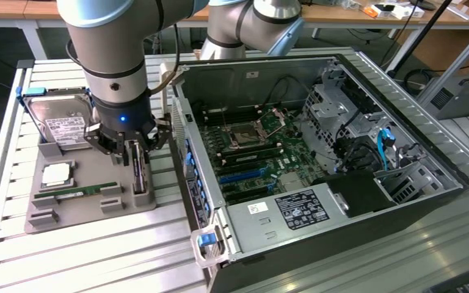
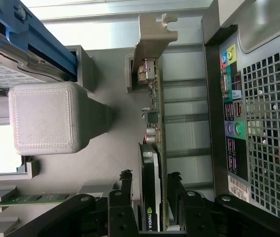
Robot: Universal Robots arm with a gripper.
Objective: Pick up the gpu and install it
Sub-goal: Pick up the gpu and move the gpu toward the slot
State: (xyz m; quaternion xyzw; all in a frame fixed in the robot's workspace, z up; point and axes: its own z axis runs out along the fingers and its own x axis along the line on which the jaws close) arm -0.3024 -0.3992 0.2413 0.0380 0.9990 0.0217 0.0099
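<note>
The gpu stands on edge in a slot of the grey holder tray, just beside the open computer case. In the wrist view the gpu is a thin card with a black face and a silver end bracket. My gripper hangs directly over it, open. In the wrist view my gripper has one black fingertip on each side of the card, with small gaps showing. Nothing is gripped.
The tray also holds a hard drive with a blue frame, a processor and a green memory stick. A grey holder post rises beside the card. The case's rear panel is close by; its motherboard lies exposed.
</note>
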